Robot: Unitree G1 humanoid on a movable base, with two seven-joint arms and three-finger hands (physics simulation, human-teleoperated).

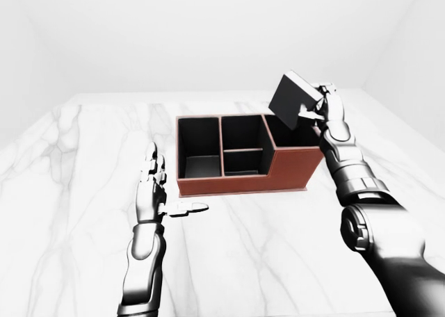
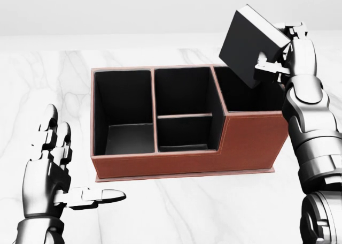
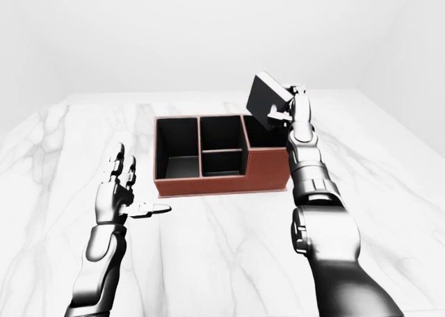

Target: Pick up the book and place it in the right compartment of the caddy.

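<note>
The book (image 2: pixel 250 43) is a dark, flat block, tilted, held over the right compartment of the red-brown caddy (image 2: pixel 251 142). My right hand (image 2: pixel 278 54) is shut on the book's right edge, thumb across its face. The book's lower corner dips to the top of the tall right compartment. The caddy has black insides, a left compartment, a split middle one and the taller right one. My left hand (image 2: pixel 59 169) is open and empty, fingers up, thumb out, left of and below the caddy.
The caddy stands on a white marble table (image 1: pixel 83 164) that fills the views. A pale wall rises past the table's top edge. The table's right edge runs near my right arm (image 1: pixel 361 192).
</note>
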